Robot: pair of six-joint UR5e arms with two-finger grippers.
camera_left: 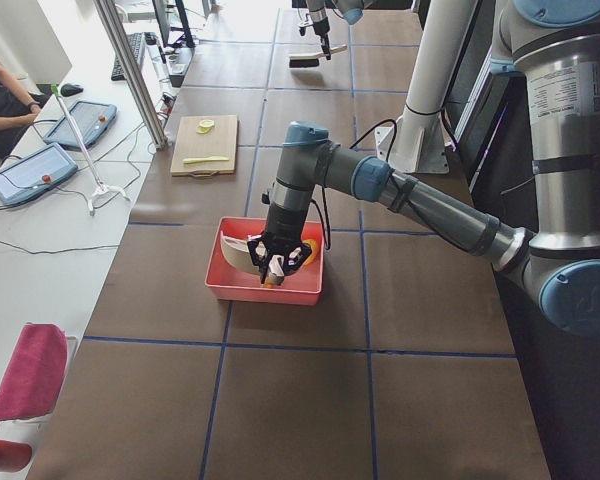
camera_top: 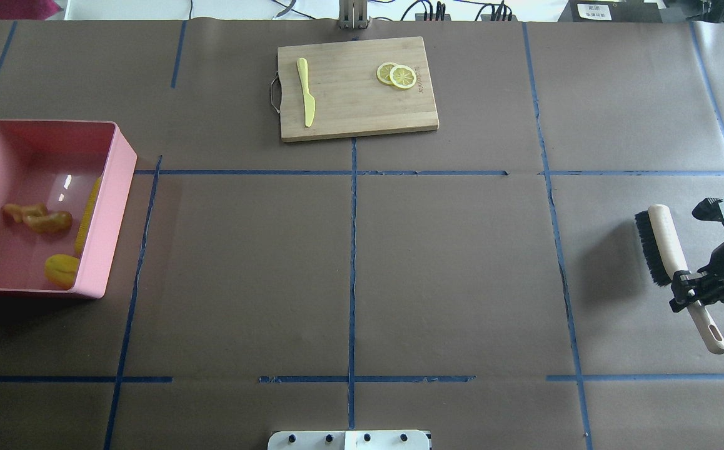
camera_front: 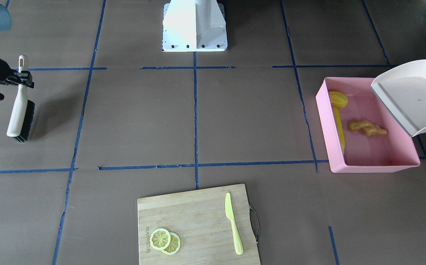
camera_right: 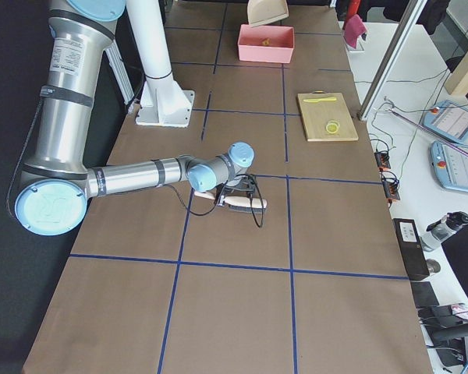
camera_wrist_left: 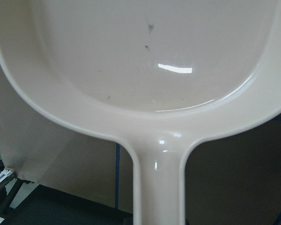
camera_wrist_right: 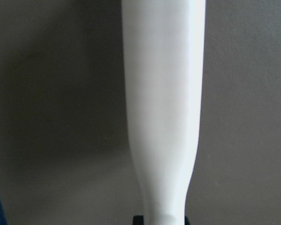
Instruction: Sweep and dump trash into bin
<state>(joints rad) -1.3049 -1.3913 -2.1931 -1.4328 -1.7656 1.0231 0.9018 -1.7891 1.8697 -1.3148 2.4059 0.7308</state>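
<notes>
The trash lies inside the pink bin [camera_front: 375,168]: a corn cob [camera_front: 340,127] along one wall, a yellow potato-like lump [camera_front: 338,99] in a corner, and a tan ginger root [camera_front: 366,127] in the middle. A cream dustpan [camera_front: 411,95] hangs tilted over the bin's outer side, its pan showing nothing inside in the left wrist view [camera_wrist_left: 154,56]. My left gripper [camera_left: 278,262] shows only in the exterior left view, at the dustpan's handle; it is shut on the handle. My right gripper [camera_front: 21,79] is shut on the handle of a black-bristled brush [camera_front: 20,110], far from the bin.
A bamboo cutting board [camera_front: 194,221] at the operators' edge carries two lemon slices [camera_front: 165,241] and a pale green knife [camera_front: 234,228]. The white robot base [camera_front: 194,25] stands at the opposite edge. A person [camera_left: 0,90] sits beyond the table.
</notes>
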